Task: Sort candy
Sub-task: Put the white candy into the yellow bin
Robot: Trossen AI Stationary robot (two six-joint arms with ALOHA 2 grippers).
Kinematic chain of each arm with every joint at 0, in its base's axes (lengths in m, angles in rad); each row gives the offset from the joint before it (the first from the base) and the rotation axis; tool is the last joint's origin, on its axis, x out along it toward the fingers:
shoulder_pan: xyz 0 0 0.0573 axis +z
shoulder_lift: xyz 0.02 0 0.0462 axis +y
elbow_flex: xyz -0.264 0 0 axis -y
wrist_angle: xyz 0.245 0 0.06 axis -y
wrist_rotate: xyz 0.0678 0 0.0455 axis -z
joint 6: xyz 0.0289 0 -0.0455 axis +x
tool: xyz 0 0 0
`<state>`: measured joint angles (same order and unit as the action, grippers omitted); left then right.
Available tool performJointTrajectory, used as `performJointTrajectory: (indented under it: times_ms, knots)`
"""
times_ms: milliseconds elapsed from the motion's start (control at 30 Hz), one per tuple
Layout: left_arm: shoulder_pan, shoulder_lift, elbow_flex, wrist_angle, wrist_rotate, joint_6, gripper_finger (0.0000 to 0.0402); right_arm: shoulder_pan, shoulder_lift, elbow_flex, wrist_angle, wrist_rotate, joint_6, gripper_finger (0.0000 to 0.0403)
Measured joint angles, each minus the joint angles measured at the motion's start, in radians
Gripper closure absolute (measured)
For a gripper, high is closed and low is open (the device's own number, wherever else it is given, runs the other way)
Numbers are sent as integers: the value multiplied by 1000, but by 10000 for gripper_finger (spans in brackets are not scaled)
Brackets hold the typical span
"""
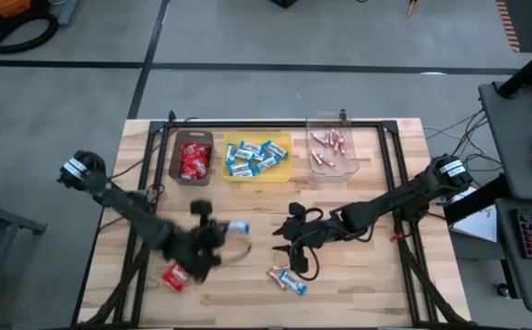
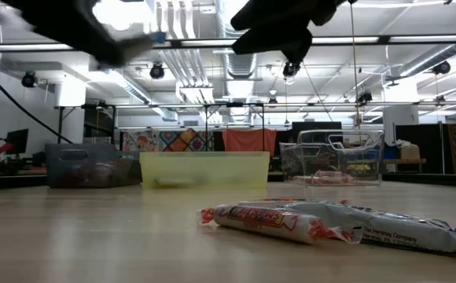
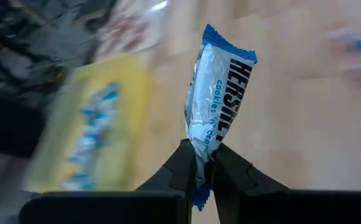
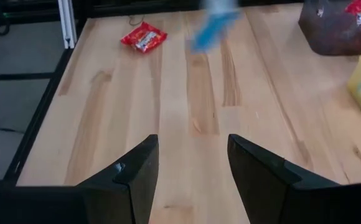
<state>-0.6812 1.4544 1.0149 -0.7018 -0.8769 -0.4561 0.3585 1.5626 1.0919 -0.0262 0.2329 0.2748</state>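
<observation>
Blue-and-white bar (image 3: 216,93) stands pinched by its lower end between the dark fingers (image 3: 182,167) of the left hand (image 1: 218,235), which is clamped tight on the wrapper and lifted off the wooden surface (image 1: 358,275), left of centre. Just beyond that hand, toward the near left, one red packet (image 1: 175,276) lies on the wood.

To the right, the right hand (image 1: 289,240) hovers near the middle of the surface with its fingers (image 4: 134,177) partly open and nothing between them. Near it, on the near side, a small cluster of loose candies (image 1: 286,278) lies flat: a blue-and-white bar and two slim pink sticks (image 2: 263,218).

Along the far edge sit three bins in a row. On the left, the brown bin (image 1: 175,161) holds red packets. Next to it, the yellow bin (image 1: 285,156) holds blue-and-white bars. Farthest right, the clear bin (image 1: 324,168) holds pink sticks.
</observation>
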Motion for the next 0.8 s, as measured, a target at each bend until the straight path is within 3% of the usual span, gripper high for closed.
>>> performJointTrajectory:
  times_ms: [100, 233, 333, 467, 567, 800]
  knots:
    - [170, -59, -13, -1, 35, 182, 386, 4, 0, 29, -42, 0, 13, 220]
    - [437, -101, -18, 37, 155, 428, 387, 10, -1, 47, -50, 3, -5, 220]
    - [630, -95, -23, 91, 300, 561, 387, 10, -1, 43, -49, 4, -6, 220]
    - [847, -60, -24, 173, 588, 680, 385, 10, -1, 16, -43, 6, -4, 220]
    - [951, -36, -24, 234, 694, 741, 387, 10, -1, 0, -43, 13, 19, 220]
    - [1064, 32, -23, 333, 782, 882, 387, 10, 0, -13, -43, 15, 49, 220]
